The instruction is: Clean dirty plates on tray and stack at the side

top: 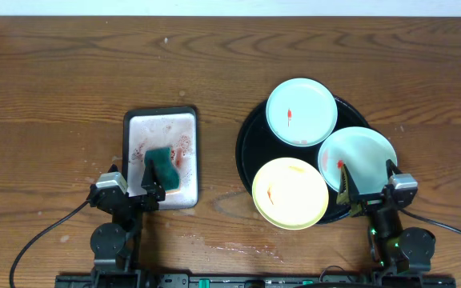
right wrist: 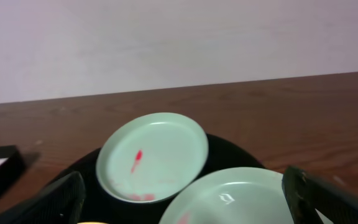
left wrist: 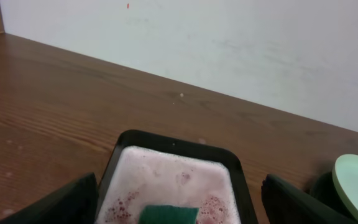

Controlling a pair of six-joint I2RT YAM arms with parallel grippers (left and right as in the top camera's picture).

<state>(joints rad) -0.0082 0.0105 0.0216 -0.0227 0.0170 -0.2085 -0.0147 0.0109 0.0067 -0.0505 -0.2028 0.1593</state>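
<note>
The round black tray (top: 246, 144) at the right carries three plates. One mint plate (top: 301, 112) with a red smear lies at its far side, a second mint plate (top: 357, 158) at its right, and a yellow plate (top: 290, 193) at its near left. My right gripper (top: 368, 188) hovers open over the near right edge of the tray. Its wrist view shows the far mint plate (right wrist: 152, 155) and the nearer mint plate (right wrist: 241, 199) ahead of the open right gripper (right wrist: 184, 186). My left gripper (top: 134, 188) is open at the near end of the silver tray, holding nothing.
A small rectangular silver tray (top: 161, 120) holds pinkish foam and a green sponge (top: 163, 166). In the left wrist view the sponge (left wrist: 168, 214) lies between the spread fingers. Wet streaks mark the wood near the front edge. A wall bounds the far side.
</note>
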